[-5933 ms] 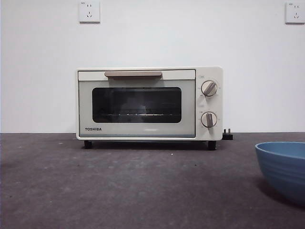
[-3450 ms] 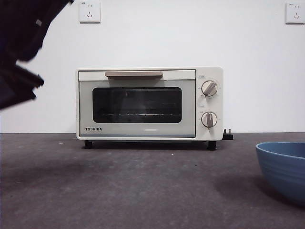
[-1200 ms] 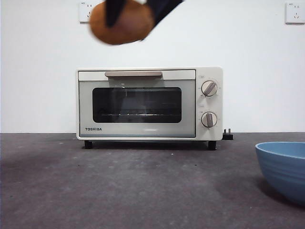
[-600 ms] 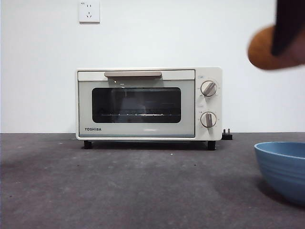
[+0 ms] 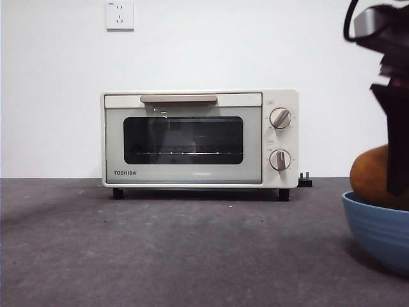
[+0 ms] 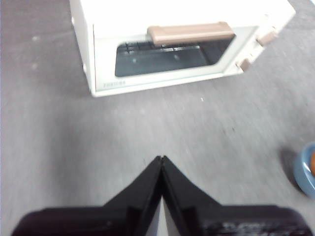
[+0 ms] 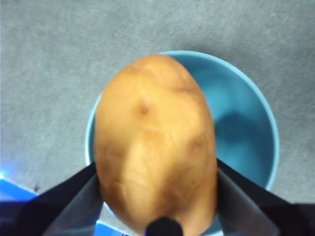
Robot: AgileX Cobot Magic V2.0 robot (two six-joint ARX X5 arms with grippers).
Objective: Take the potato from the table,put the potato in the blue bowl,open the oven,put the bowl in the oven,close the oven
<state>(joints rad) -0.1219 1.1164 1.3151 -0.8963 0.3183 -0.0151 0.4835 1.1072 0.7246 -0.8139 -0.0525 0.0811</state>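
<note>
nearest the low front camera is the blue bowl (image 5: 380, 227), sitting on the dark grey table (image 5: 179, 249) well off to the knob side of the toshiba toaster oven (image 5: 200, 138) and closer to the camera than it. the right gripper (image 7: 156, 194) comes down from above right over the bowl, its two black jaws clamped on either side of the potato (image 7: 155, 142). in the front view the orange-brown potato (image 5: 377, 176) has its lower part sunk behind the bowl's rim, with one dark jaw running down in front of it; whether it rests on the bowl's floor cannot be told. in the right wrist view the potato covers much of the bowl (image 7: 241, 128), and blue interior shows on one side of it

the left gripper (image 6: 161, 164) hangs above bare table in front of the oven (image 6: 167, 44), its jaws pressed together with nothing between them. its camera catches a sliver of the bowl (image 6: 304, 169) at the picture's edge, with a bit of orange in it

farther back the oven stands on black feet with its door shut, the beige bar handle (image 5: 179, 99) across the top of the door, the dark glass window (image 5: 183, 141) below it, and two round knobs (image 5: 280, 118) stacked on the panel beside the door. a black plug (image 5: 305, 181) lies on the table just past the oven's knob side. behind the oven is a white wall with a socket plate (image 5: 119, 15) above it
</note>
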